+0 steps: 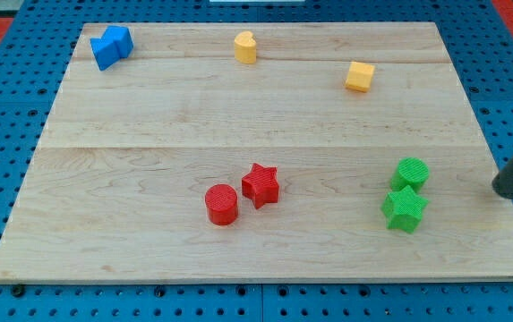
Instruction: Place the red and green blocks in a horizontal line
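A red cylinder (222, 204) and a red star (260, 184) sit close together at the lower middle of the wooden board (149, 134). A green cylinder (411, 172) and a green star (405, 208) sit touching at the lower right, the cylinder just above the star. My dark rod enters from the view's right edge, and my tip (504, 189) rests at the board's right edge, to the right of the green blocks and apart from them.
Two blue blocks (112, 45) sit touching at the top left corner. A yellow rounded block (245, 46) sits at the top middle. A yellow cube-like block (359, 76) sits at the upper right. A blue pegboard surrounds the board.
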